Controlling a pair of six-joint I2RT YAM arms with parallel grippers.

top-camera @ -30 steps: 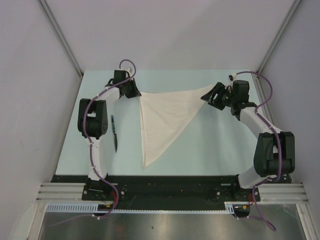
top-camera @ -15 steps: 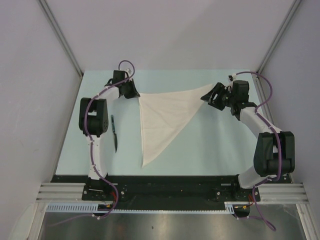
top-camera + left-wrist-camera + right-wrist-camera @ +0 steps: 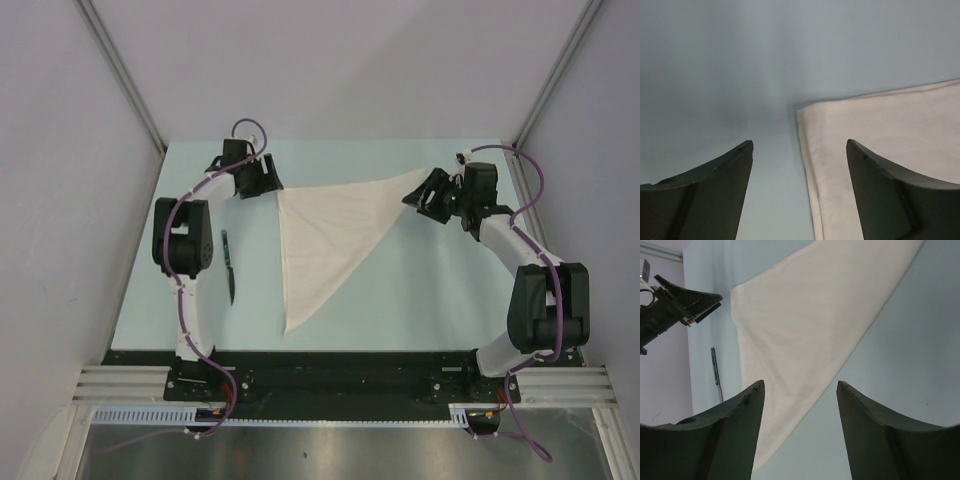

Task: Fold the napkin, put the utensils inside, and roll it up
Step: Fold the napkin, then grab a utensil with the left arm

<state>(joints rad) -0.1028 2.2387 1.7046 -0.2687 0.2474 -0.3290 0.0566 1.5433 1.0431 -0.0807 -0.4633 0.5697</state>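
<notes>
Napkin [image 3: 325,235]: white cloth folded into a triangle, lying flat on the pale blue surface [image 3: 420,290]. One of its shorter edges runs along the far side, from a far-left corner to a far-right corner that sits a little nearer the far edge. The third corner points toward the near edge, left of the middle.
Napkin layers: in the left wrist view the far-left corner shows two stacked edges, closely lined up.
Knife [image 3: 229,268]: slim and dark, lying flat on the surface to the left of the napkin and apart from it. It runs roughly far to near, beside the left arm.
Left tool [image 3: 270,187]: low over the napkin's far-left corner, jaws spread wide and gripping nothing. In its wrist view the corner lies on the surface in the gap between the two dark fingers [image 3: 715,195]. Whether the right-hand finger touches the cloth I cannot tell.
Right tool [image 3: 415,192]: at the napkin's far-right corner, jaws apart and empty. Its wrist view looks along the cloth toward the left arm and the knife.
Arms: both reach toward the far half of the surface, one at each end of the napkin's far edge.
</notes>
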